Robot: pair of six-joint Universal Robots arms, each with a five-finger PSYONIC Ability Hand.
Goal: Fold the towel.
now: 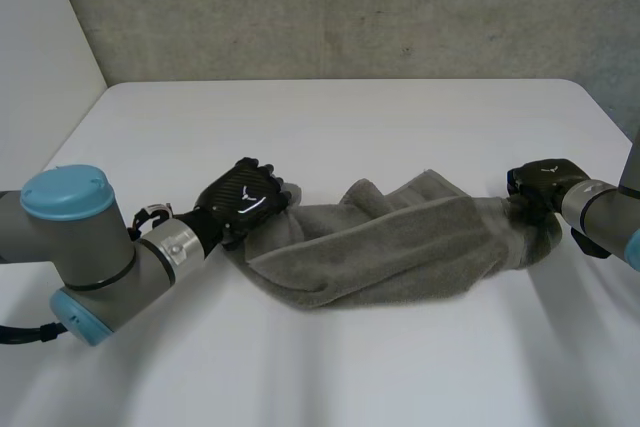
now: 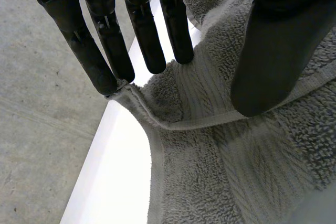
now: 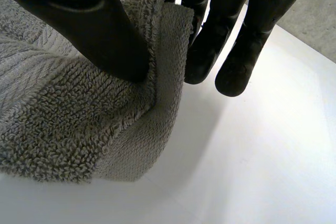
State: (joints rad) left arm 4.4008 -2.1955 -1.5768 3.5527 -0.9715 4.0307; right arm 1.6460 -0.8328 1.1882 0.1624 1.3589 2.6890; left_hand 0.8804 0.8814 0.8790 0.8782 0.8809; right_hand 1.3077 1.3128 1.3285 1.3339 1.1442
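Note:
A grey towel [image 1: 400, 247] lies bunched in a long heap across the middle of the white table [image 1: 350, 117]. My left hand [image 1: 245, 202] rests at the towel's left end. In the left wrist view its fingers [image 2: 105, 51] are straight, with their tips on a hemmed corner of the towel [image 2: 236, 171], and the thumb stands apart over the band. My right hand [image 1: 545, 182] is at the towel's right end. There the thumb [image 3: 100, 30] presses the towel's edge [image 3: 63, 129] against the fingers [image 3: 247, 40], so the hand is shut on it.
A grey concrete wall [image 1: 350, 7] stands behind the table's far edge. Bare white tabletop lies beyond the towel and in front of it. The table's right corner [image 1: 590, 92] is near my right arm.

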